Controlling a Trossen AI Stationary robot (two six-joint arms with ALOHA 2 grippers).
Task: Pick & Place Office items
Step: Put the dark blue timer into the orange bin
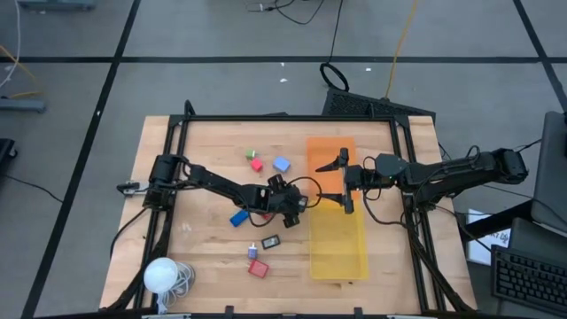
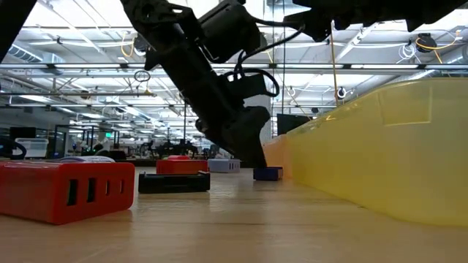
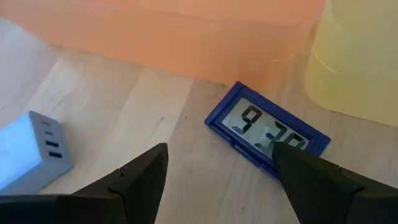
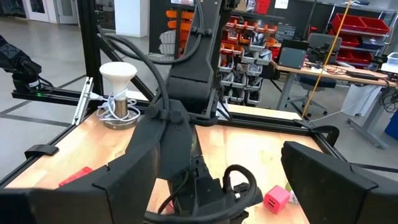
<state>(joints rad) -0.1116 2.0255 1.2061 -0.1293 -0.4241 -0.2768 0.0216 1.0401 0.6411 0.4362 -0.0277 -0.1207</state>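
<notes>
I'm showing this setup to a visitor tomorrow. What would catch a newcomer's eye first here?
Probably the bright orange tray and yellow tray, end to end right of the table's centre. Next, the left gripper, open, reaching a small blue digital clock lying beside those trays, while the right gripper spreads open above them. Then the white ball at the near-left corner.

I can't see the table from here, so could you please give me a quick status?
Left tool open, low over the blue clock beside the orange tray. Right tool open, above the trays. Nothing held. Blue charger close by.
</notes>
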